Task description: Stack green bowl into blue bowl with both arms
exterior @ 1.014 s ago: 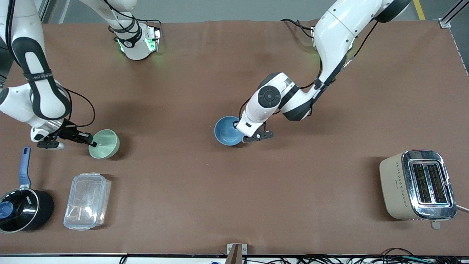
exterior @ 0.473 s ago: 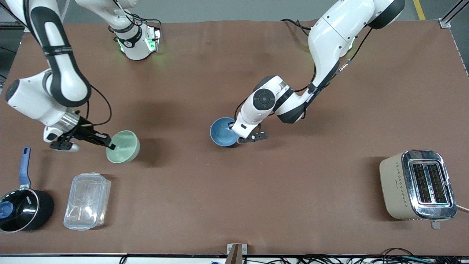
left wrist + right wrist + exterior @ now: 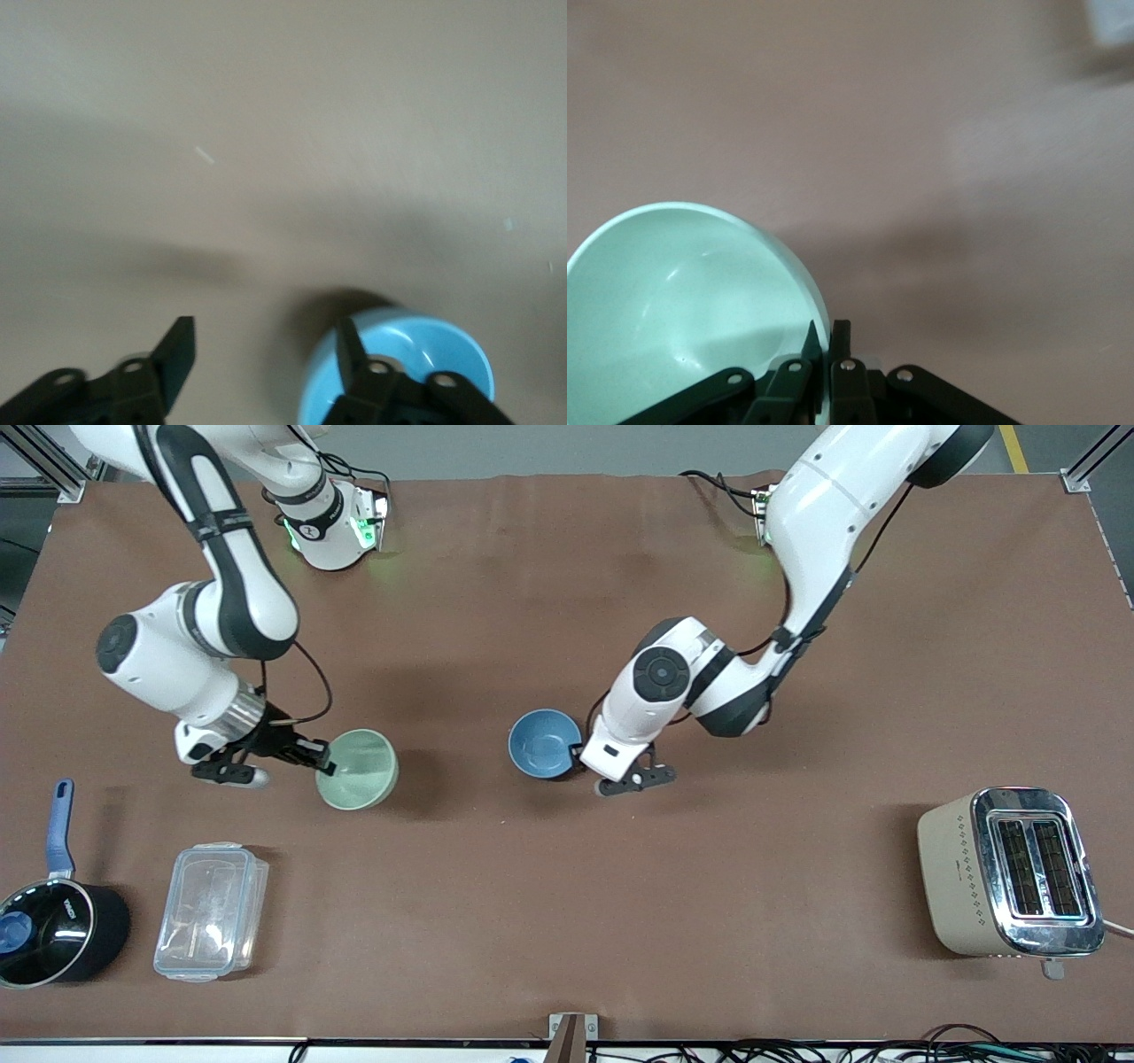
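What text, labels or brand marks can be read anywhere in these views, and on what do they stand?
None can be read.
Black saucepan with a blue handle: small white mark on its rim, too small to read.
Beige and chrome toaster: faint marking on its side, illegible.
Right arm: band lettering, blurred.

Green bowl (image 3: pixel 357 770) glossy smooth; toaster (image 3: pixel 1010 872) chrome top; table (image 3: pixel 567 921) matt.

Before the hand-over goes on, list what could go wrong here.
1. The right gripper pinches only the green bowl rim, so the tilted bowl may slip.
2. The open left gripper sits right beside the blue bowl; it could nudge it or crowd the incoming stack.
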Controlling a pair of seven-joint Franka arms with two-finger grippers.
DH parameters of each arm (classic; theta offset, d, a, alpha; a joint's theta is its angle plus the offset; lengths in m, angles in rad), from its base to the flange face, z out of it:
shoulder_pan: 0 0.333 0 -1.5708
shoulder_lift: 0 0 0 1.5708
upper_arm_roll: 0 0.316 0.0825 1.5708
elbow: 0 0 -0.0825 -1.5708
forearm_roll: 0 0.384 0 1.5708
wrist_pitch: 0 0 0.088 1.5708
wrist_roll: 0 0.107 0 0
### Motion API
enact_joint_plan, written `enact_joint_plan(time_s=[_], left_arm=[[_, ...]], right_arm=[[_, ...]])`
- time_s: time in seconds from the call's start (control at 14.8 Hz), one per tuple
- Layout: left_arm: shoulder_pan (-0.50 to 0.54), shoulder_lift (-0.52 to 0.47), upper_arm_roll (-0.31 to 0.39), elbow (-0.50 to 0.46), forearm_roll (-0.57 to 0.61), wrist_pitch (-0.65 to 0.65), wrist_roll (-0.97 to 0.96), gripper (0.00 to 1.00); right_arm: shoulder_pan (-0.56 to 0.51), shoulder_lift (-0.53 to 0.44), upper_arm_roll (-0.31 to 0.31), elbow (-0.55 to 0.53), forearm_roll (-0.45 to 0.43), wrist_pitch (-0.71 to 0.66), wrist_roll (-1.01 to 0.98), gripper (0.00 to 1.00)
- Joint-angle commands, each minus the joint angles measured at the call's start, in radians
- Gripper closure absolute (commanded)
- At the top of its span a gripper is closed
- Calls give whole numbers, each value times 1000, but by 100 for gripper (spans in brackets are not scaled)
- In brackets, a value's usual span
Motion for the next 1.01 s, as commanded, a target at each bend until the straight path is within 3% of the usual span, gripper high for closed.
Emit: enact_joint_plan(time_s=[0.0, 0.27, 0.41, 0.61, 0.74, 0.88, 0.95], left_arm=[[51, -146, 3, 57, 53, -236, 3, 0], [157, -298, 1, 99, 71, -395, 81, 0], [223, -359, -3, 99, 70, -438, 208, 0], [296, -432, -5, 99, 44, -513, 419, 0], [344, -476, -5, 99, 21, -565, 495, 0], [353, -524, 26, 85, -5, -581, 597, 0], [344, -551, 75, 65, -28, -582, 651, 0]], right_arm=[[98, -30, -5, -13, -81, 5, 182, 100], [238, -7, -4, 16, -230, 7, 478, 100], [308, 10, -4, 48, -240, 7, 565, 100], [419, 111, -8, 140, -246, 7, 691, 100], [451, 127, -7, 141, -320, 7, 763, 99], [479, 134, -5, 145, -361, 8, 846, 99], [483, 151, -5, 160, -362, 12, 862, 99]])
